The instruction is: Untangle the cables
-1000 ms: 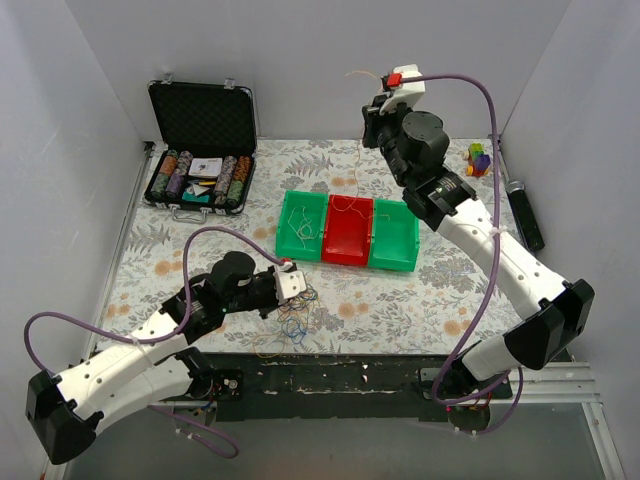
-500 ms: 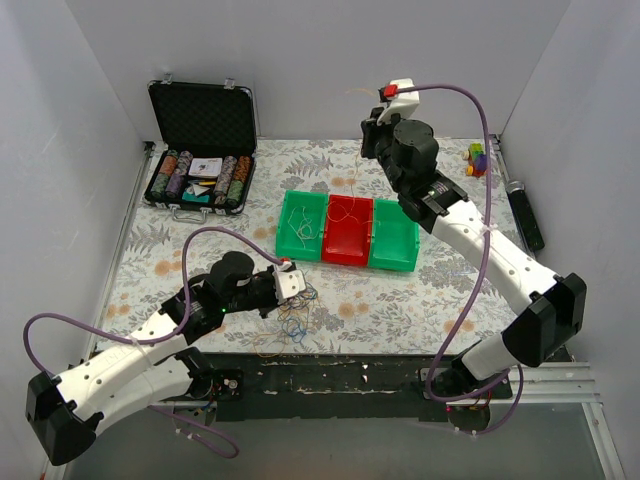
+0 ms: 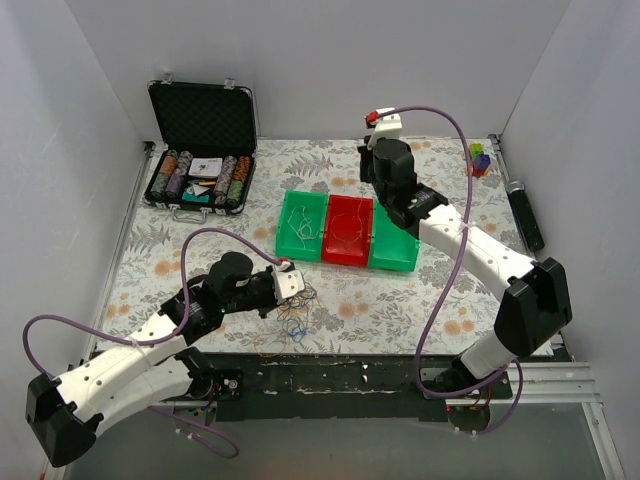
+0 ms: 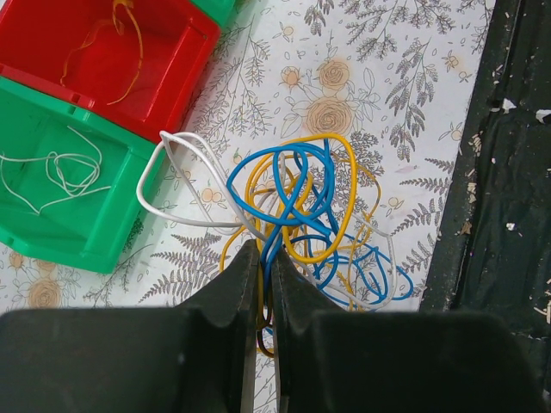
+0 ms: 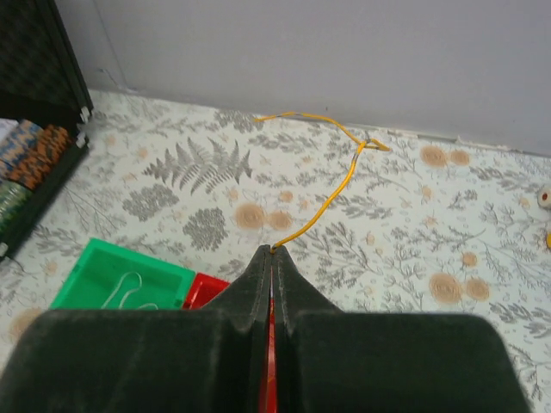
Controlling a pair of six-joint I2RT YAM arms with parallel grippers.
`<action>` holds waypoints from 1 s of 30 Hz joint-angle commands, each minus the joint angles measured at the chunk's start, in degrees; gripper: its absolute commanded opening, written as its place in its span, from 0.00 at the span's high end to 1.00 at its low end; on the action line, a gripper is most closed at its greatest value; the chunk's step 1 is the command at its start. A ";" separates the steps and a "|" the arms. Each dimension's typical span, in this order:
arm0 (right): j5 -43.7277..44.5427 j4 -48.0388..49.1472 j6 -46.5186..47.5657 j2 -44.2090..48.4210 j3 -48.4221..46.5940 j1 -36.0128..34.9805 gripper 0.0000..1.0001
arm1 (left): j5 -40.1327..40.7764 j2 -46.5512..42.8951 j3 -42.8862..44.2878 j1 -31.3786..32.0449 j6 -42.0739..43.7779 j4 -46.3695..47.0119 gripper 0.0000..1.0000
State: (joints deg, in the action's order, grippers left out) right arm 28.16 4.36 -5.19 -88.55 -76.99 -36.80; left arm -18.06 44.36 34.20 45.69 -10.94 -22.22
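Observation:
A tangle of blue, yellow and white cables (image 4: 310, 215) lies on the floral table near the front edge; it also shows in the top view (image 3: 295, 315). My left gripper (image 4: 263, 251) is shut on strands of this tangle at its near side. My right gripper (image 5: 274, 250) is shut on a thin yellow cable (image 5: 331, 168) that trails out over the table behind the bins. In the top view the right gripper (image 3: 367, 172) hangs over the table behind the red bin (image 3: 347, 248). The red bin holds a yellow cable (image 4: 129, 43). The left green bin (image 4: 77, 224) holds a white cable (image 4: 52, 172).
Three bins stand in a row mid-table, with a second green bin (image 3: 395, 245) at the right. An open black case of poker chips (image 3: 200, 170) sits at the back left. A small coloured toy (image 3: 480, 158) lies at the back right. White walls enclose the table.
My right arm has come down above the back of the table, carrying the yellow cable. The left arm has stayed put.

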 commanded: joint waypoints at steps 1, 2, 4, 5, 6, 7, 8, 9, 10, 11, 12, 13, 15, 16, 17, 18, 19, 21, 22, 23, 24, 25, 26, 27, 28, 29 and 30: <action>1.55 1.70 -0.70 1.63 3.15 0.15 0.99 | -0.83 -1.03 -0.53 -0.34 -0.22 0.86 1.00; 0.94 1.88 -0.70 1.46 3.68 0.15 0.99 | -0.83 -1.03 -0.62 -0.34 -0.31 0.95 1.00; -0.47 2.14 -0.87 1.10 4.30 0.15 0.99 | -0.83 -1.03 -0.62 -0.25 -0.31 0.95 1.00; -1.35 2.06 -1.22 0.67 4.31 0.15 0.99 | -0.83 -1.03 -0.53 -0.25 -0.40 0.95 1.00; -2.14 1.53 -1.57 0.05 3.87 0.15 0.99 | -0.83 -0.94 -0.45 -0.34 -0.40 0.95 1.00; -3.28 1.09 -2.01 -0.47 3.61 0.15 0.99 | -0.83 -0.94 -0.36 -0.25 -0.40 0.95 1.00; -4.16 0.74 -2.45 -1.00 3.34 0.15 0.99 | -0.83 -0.85 -0.36 -0.34 -0.49 0.95 1.00; -5.47 0.56 -2.80 -1.36 3.43 0.15 0.99 | -0.83 -0.77 -0.27 -0.43 -0.49 0.95 1.00; -6.10 0.21 -3.50 -1.71 3.51 0.06 0.99 | -0.92 -0.76 -0.18 -0.34 -0.49 1.04 1.00; -6.62 -0.05 -4.21 -2.15 4.04 -0.03 0.99 | -1.01 -0.76 -0.09 -0.51 -0.57 0.95 1.00; -7.24 0.03 -4.91 -2.24 4.74 0.06 0.99 | -1.01 -0.76 -0.09 -0.52 -0.57 0.95 1.00; -7.94 0.12 -5.53 -2.24 5.70 0.06 0.99 | -1.01 -0.76 -0.09 -0.52 -0.57 0.95 1.00; -9.00 0.65 -6.76 -2.50 7.64 0.06 0.99 | -1.01 -0.76 -0.09 -0.52 -0.57 1.04 1.00; -9.35 0.82 -6.94 -2.59 8.52 0.06 0.99 | -1.09 -0.68 -0.09 -0.52 -0.57 1.04 1.00; -9.88 0.83 -7.55 -2.85 9.05 0.06 0.99 | -1.10 -0.68 -0.09 -0.60 -0.57 1.04 1.00; -10.49 0.56 -7.81 -3.29 9.31 0.06 0.99 | -1.18 -0.68 -0.01 -0.60 -0.75 1.04 1.00; -11.28 0.21 -8.16 -3.81 9.23 0.06 0.99 | -1.27 -0.76 -0.09 -0.60 -0.66 1.04 1.00; -13.47 -0.49 -9.22 -4.96 9.05 0.06 0.99 | -1.36 -0.76 -0.09 -0.60 -0.84 1.04 1.00; -14.62 -1.02 -9.83 -5.57 8.96 0.06 0.99 | -1.36 -0.68 -0.09 -0.69 -0.84 1.04 1.00; -15.85 -1.46 -10.45 -6.45 8.70 -0.03 0.99 | -1.36 -0.85 -0.09 -0.60 -0.84 1.04 1.00; -16.64 -2.07 -10.89 -7.15 8.44 0.06 0.99 | -1.36 -0.85 -0.01 -0.78 -0.92 1.04 1.00; -17.52 -2.25 -11.41 -7.68 8.44 0.06 0.99 | -1.36 -0.85 -0.09 -0.78 -0.93 1.04 1.00; -18.75 -2.16 -11.86 -8.12 8.52 -0.03 0.99 | -1.45 -0.85 0.08 -0.87 -0.93 1.04 1.00; -19.11 -2.16 -12.38 -8.65 8.61 0.06 0.99 | -1.45 -0.85 0.00 -0.87 -0.93 1.04 1.00; -19.63 -2.16 -12.65 -9.09 8.61 -0.03 0.99 | -1.45 -0.85 -0.01 -0.95 -1.01 1.04 1.00; -19.99 -2.25 -12.91 -9.62 8.44 0.06 0.99 | -1.45 -0.85 -0.01 -0.96 -1.01 1.04 1.00; -20.16 -2.51 -13.09 -10.23 8.18 0.06 0.99 | -1.45 -0.85 -0.01 -0.96 -1.01 1.04 1.00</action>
State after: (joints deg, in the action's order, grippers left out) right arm 11.46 1.96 -15.81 -97.71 -67.72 -36.82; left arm -18.55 44.36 34.15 45.12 -11.62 -22.22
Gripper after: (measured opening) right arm 0.022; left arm 0.047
